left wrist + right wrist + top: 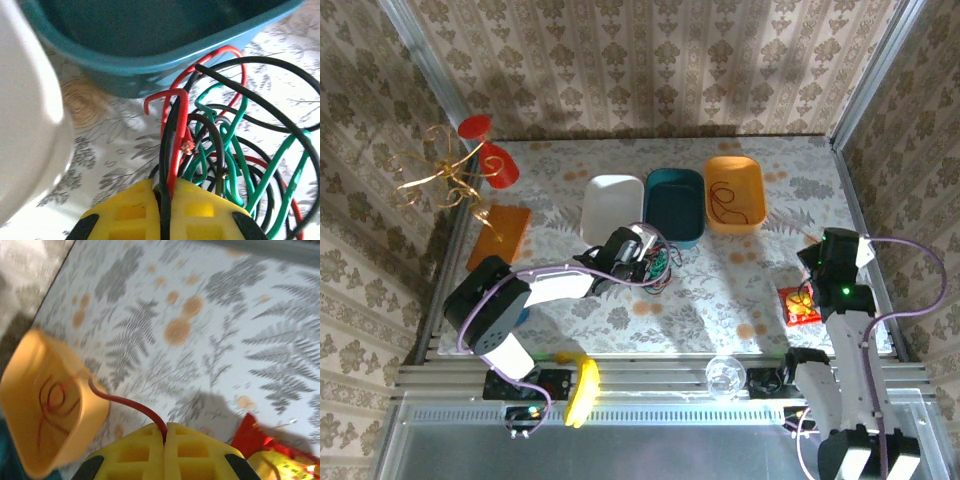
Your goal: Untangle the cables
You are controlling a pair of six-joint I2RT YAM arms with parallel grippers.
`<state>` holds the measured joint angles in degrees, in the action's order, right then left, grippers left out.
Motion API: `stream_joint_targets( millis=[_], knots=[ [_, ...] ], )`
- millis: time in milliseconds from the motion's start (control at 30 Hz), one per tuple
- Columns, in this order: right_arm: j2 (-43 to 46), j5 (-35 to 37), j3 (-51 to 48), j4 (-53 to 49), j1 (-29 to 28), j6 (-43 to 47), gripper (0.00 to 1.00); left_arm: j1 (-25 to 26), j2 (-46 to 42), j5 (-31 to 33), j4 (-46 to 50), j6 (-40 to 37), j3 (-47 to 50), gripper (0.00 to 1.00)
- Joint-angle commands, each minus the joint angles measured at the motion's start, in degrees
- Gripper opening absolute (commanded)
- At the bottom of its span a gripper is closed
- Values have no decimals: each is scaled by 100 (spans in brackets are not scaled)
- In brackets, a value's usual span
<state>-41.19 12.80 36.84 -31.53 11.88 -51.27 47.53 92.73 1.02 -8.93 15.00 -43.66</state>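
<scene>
The left pincer (162, 192), nearer the knot, pinches black and red strands of the cables (218, 140), which fan ahead and rightward beside the teal bin (150, 65), while the right pincer (165, 432), pressed together, holds a red strand (125, 402) pointing left toward the orange bin (75, 440).

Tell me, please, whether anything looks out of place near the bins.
No. One red cable lies wholly inside the orange bin, and the right gripper is shut on a separate strand, away from the bin.
</scene>
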Motion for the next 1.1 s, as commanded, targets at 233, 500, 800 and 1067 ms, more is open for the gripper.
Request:
stream_joint_targets(
  millis=[233,500,800,1067],
  knots=[
    [478,-379,328,774,183,557,0,117,0,-116,242,-346,60,0],
    [-1,-91,1311,1303,-1726,1968,0,352,159,-429,18,-637,-185,0],
    [-1601,-1271,2200,1791,-1935,1794,0,484,220,-254,-26,-651,-224,0],
    [-2945,-1478,3157,1329,-1906,1760,0,603,134,-85,-39,-729,-144,0]
  ],
)
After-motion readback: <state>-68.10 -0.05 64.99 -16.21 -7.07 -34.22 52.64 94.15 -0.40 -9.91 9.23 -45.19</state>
